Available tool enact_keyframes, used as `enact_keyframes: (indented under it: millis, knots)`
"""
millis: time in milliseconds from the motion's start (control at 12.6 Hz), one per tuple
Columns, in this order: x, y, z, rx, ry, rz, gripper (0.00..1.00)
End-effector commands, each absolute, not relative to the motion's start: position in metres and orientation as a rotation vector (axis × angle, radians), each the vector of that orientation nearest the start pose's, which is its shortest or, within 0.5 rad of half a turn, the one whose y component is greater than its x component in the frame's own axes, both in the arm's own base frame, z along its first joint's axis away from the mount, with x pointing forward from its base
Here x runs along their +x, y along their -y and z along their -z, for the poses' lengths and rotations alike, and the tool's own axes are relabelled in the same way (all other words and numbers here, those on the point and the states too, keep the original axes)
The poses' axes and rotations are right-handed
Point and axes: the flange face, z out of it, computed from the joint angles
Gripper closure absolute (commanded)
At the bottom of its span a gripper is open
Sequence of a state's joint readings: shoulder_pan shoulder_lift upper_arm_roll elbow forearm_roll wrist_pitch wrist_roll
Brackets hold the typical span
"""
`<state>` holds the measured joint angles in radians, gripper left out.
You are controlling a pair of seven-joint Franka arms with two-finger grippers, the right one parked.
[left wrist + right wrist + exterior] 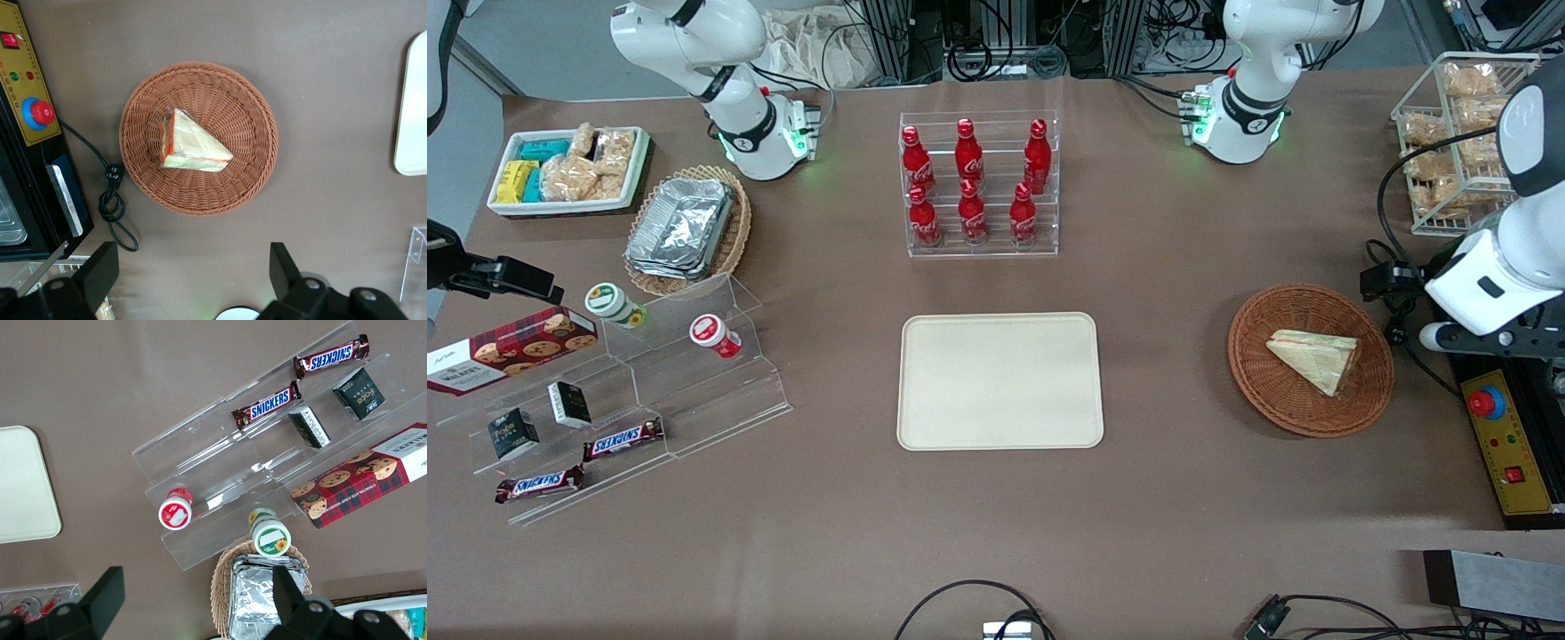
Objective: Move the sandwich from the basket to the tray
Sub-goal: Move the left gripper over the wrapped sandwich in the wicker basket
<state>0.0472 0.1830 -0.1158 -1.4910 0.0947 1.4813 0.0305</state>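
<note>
Wedge sandwich (pixel 192 142) lies flat in round wicker basket (pixel 253 175) (tray (pixel 1000 380) bare, toward table centre); gripper (pixel 193 277) hangs high above basket, fingers spread wide, presumably staged for descent.

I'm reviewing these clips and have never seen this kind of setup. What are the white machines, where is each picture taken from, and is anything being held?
The white machines are two robot arms, each ending in a two-finger gripper. One picture looks down on the table from the front; the other two come from cameras on the arms' wrists. On the brown table lie a cream tray, bare, and a round reddish-brown basket toward the working arm's end, with a wrapped sandwich in it. The working arm's gripper hangs open above the basket, holding nothing. Also there: red bottles in a clear rack, and snacks on clear steps toward the parked arm's end.
</note>
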Motion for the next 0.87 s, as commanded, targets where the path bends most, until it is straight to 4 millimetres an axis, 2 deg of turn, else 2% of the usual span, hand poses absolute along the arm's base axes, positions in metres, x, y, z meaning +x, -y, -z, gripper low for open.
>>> enact_keyframes:
  millis: [0, 159, 238, 397, 476, 635, 794]
  knots:
    - [0.601, 0.023, -0.553, -3.045, -0.080, -0.285, 0.00]
    - [0.610, 0.022, -0.542, -3.047, -0.073, -0.306, 0.00]
    - [0.611, 0.022, -0.533, -3.036, -0.008, -0.327, 0.00]
    - [0.613, 0.008, -0.512, -3.025, 0.313, -0.290, 0.00]
    - [0.613, -0.003, -0.496, -3.041, 0.511, -0.276, 0.00]
    - [0.599, -0.010, -0.457, -3.027, 0.592, -0.210, 0.00]
    - [0.586, -0.042, -0.415, -3.009, 0.678, -0.173, 0.00]
